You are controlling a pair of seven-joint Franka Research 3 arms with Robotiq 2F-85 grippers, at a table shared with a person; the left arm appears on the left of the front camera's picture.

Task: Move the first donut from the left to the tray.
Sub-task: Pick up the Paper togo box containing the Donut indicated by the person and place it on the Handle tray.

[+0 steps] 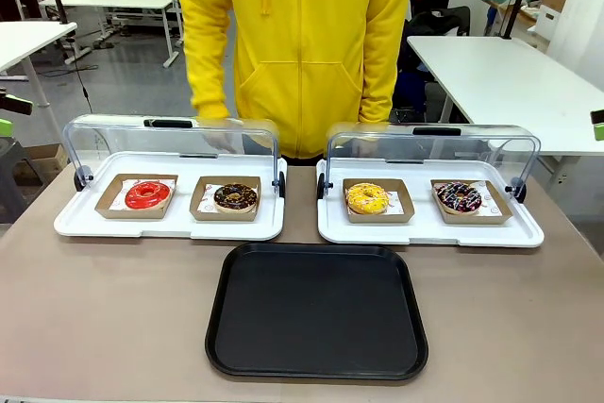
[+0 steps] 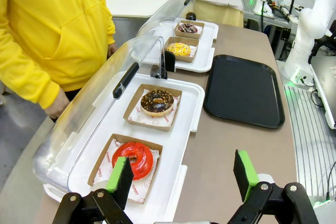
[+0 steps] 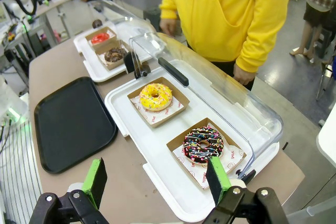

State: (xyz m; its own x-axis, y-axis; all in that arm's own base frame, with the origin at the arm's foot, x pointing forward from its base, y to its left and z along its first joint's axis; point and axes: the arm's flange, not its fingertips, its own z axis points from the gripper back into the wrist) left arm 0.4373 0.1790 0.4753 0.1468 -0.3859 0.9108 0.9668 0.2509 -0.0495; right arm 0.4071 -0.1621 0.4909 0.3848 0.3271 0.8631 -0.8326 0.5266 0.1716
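The left gripper [image 2: 184, 179] hangs with its jaws spread wide and nothing between them, above the near edge of a white display tray [image 1: 170, 226]. The right gripper [image 3: 156, 182] is likewise spread and empty over the other display tray. The red donut [image 1: 148, 194] sits in its square cardboard holder [image 1: 114, 206] at the left end of that left display tray, just beside the chocolate donut [image 1: 235, 197]. The black tray [image 1: 316, 313] lies bare on the surface [image 1: 113, 309], just in front of both display trays. The clear lid [image 1: 170, 139] stands raised behind the donuts, and a person [image 1: 297, 44] in a yellow top stands close behind it. The transfer has not begun, and several things could spoil it. A pinch on the glaze itself would likely dent or tear the soft ring. A grip on one thin cardboard wall could let the holder sag and tip the donut out. A descent too far back might strike the raised lid, and one too far sideways might nudge the chocolate donut's holder. The display tray's raised lip could also catch the holder if it is dragged rather than lifted.
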